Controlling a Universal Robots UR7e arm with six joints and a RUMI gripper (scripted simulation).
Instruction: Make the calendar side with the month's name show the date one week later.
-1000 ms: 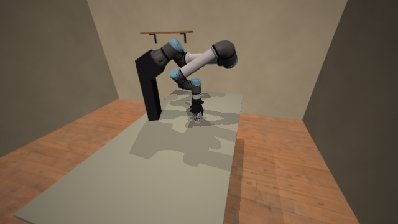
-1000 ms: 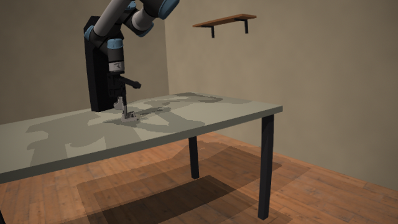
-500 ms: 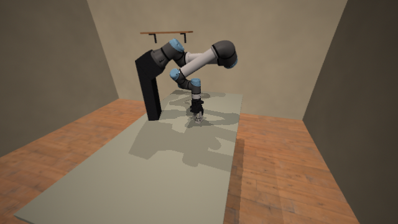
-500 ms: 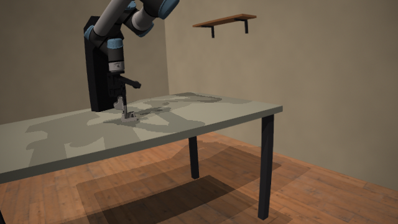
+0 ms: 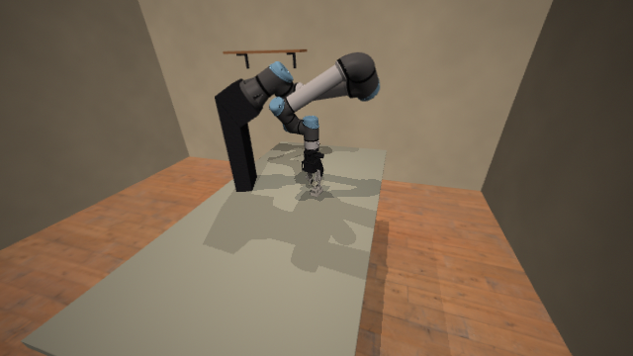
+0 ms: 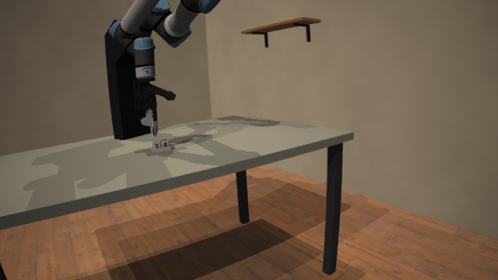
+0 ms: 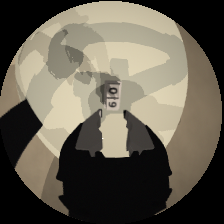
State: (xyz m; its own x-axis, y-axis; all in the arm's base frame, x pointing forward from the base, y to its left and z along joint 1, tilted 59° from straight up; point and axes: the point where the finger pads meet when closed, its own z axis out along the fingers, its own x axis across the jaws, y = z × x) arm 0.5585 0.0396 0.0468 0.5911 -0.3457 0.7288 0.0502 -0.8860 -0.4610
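Observation:
The small calendar stands on the table below the arm, two pale cubes side by side in a low tray. In the exterior view its facing side reads 1 on the left cube and 4 on the right cube. In the wrist view the cubes lie just beyond the fingertips, their top faces showing a 0 and a 6 or 9. My gripper points straight down, a little above the calendar and slightly to its left. Its fingers stand apart with nothing between them. In the top view the gripper hides most of the calendar.
The black arm pedestal stands on the table just behind the calendar. A wooden wall shelf hangs high on the back wall. The table's right edge is far from the calendar.

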